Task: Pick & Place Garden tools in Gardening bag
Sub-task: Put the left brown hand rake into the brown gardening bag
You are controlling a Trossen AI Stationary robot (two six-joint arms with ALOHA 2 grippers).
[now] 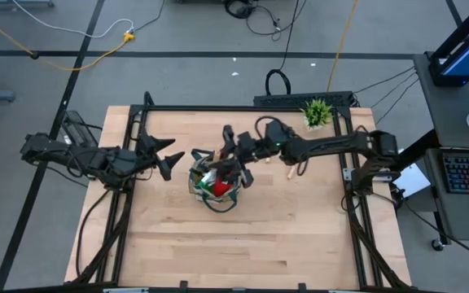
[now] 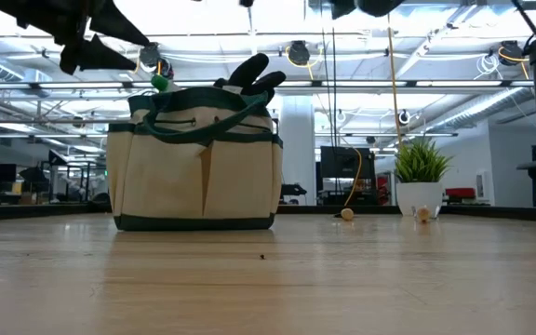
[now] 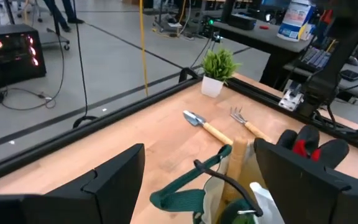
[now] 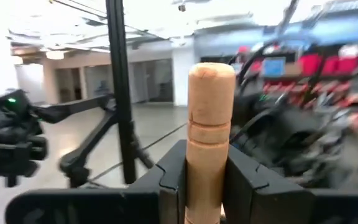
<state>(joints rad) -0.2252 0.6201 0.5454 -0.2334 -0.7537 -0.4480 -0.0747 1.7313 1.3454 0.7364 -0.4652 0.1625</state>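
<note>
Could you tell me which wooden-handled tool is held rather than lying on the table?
The one whose handle is clamped in the right gripper, head hidden. The trowel and fork lie on the table by the plant.

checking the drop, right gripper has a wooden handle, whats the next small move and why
Probably lower it into the bag and open. The right gripper is shut on a tool's wooden handle and hangs above the bag, which already holds a glove.
</note>
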